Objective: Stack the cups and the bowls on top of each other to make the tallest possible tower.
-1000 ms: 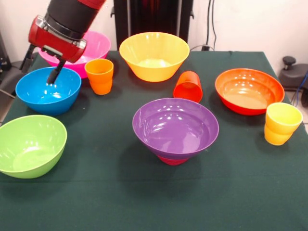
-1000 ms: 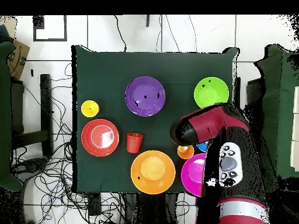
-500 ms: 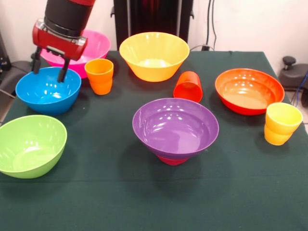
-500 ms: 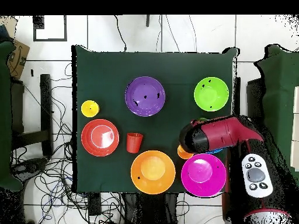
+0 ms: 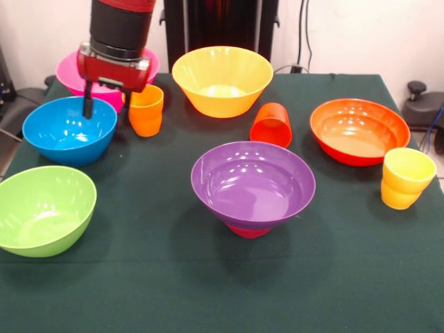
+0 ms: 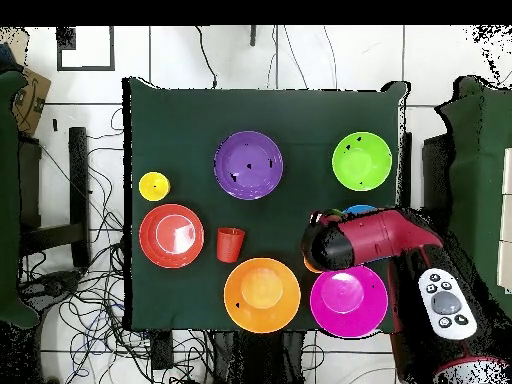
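The tower (image 5: 251, 193), only a purple bowl atop a small red one; remaining bowls and cups scattered; gripper (image 5: 106, 109) spread, empty.

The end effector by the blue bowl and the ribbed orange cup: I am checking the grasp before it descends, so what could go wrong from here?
The open end effector hangs between the glossy blue plastic bowl and the ribbed orange plastic cup, with one finger over each. Coming straight down, it might strike the bowl's rim or tip the cup. The large pink plastic bowl close behind leaves little room to adjust.
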You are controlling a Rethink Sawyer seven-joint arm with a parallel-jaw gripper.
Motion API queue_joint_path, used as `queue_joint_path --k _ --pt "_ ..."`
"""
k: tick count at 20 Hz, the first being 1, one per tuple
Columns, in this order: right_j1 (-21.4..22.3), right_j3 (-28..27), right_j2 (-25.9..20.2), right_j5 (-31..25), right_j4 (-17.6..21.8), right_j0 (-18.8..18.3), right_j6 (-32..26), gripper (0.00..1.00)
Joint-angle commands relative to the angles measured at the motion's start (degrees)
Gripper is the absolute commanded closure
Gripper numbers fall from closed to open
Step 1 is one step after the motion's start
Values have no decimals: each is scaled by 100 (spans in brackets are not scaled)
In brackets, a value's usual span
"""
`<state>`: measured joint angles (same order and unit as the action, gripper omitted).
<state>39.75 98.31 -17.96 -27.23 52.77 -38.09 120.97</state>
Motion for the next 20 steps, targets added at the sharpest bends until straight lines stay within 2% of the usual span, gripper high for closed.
queue_joint_path --k 1,7,12,16,20 --pt "-74 445 -1074 300 197 -127 -1700 0" --pt "-76 478 -1269 298 325 -238 -1627 0" --pt "3 413 -1234 129 474 -189 -1590 0" --pt "-64 59 -780 -255 935 202 -1492 0" --pt "-276 -71 -658 -187 1255 298 -1329 0"
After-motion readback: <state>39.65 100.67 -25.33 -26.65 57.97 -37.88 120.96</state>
